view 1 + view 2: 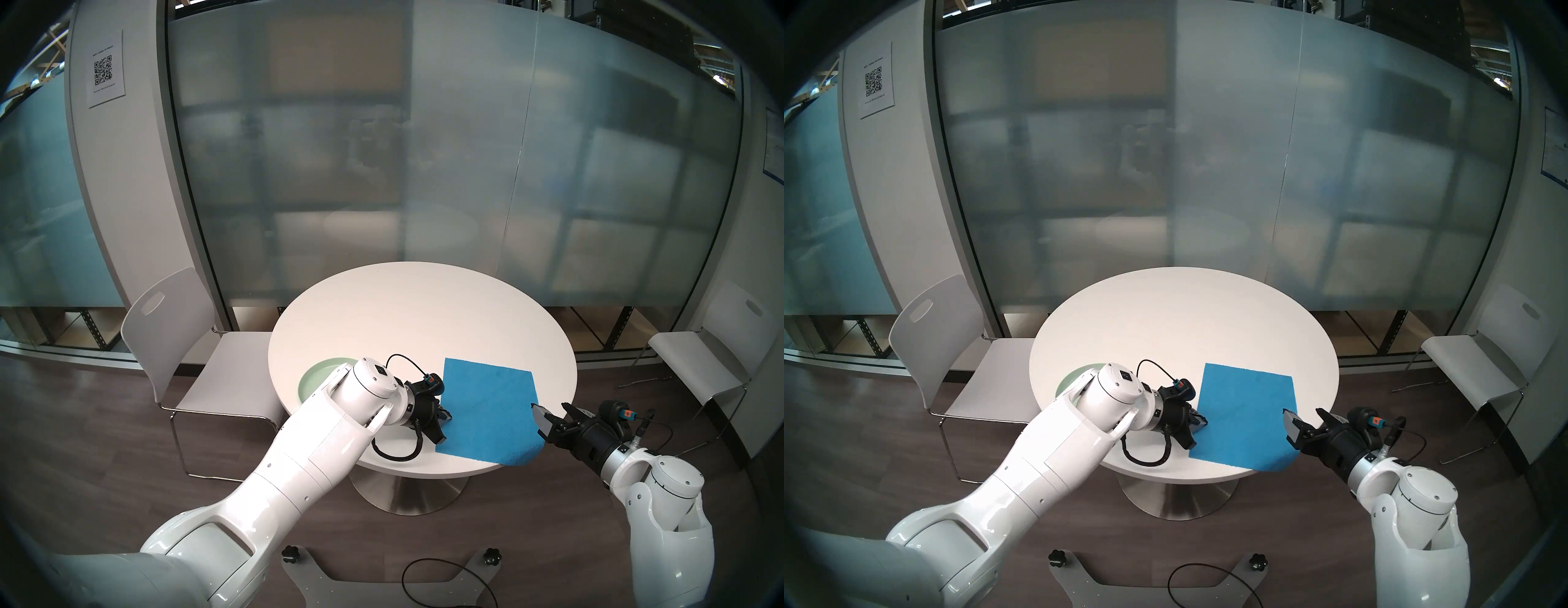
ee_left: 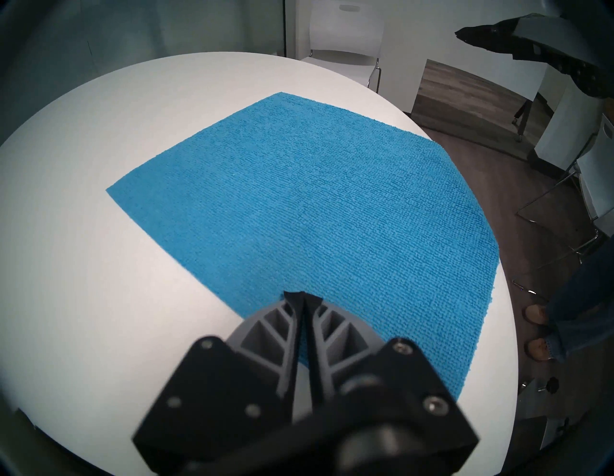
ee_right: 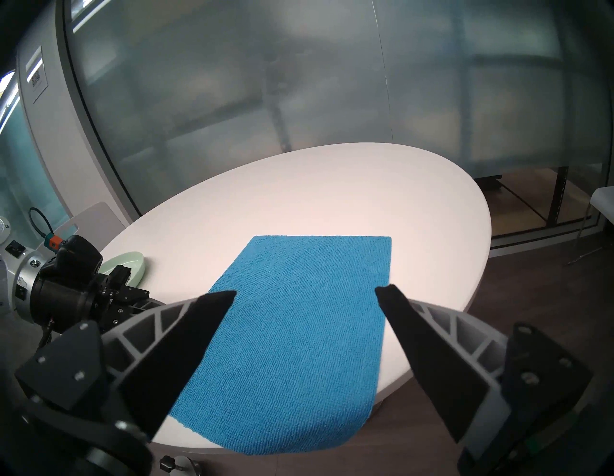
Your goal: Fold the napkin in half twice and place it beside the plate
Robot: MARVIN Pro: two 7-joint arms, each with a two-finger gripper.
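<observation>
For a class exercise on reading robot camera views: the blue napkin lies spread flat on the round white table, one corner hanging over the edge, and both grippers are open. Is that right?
Not quite. Only the right gripper is open, as the right wrist view shows. In the left wrist view, the left gripper is shut at the napkin's edge. The rest holds: the napkin lies flat on the table, one corner overhanging.

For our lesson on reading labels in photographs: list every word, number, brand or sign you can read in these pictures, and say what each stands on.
No text can be read in any view.
White paper sheet on the wall pillar: a QR code with lines of print above and below, too small and blurred to read.
Blue-edged framed notice on the right wall: print too blurred to read.
Bright blue fuzzy square napkin, pale mint-green round plate, round white table: unmarked.
</observation>
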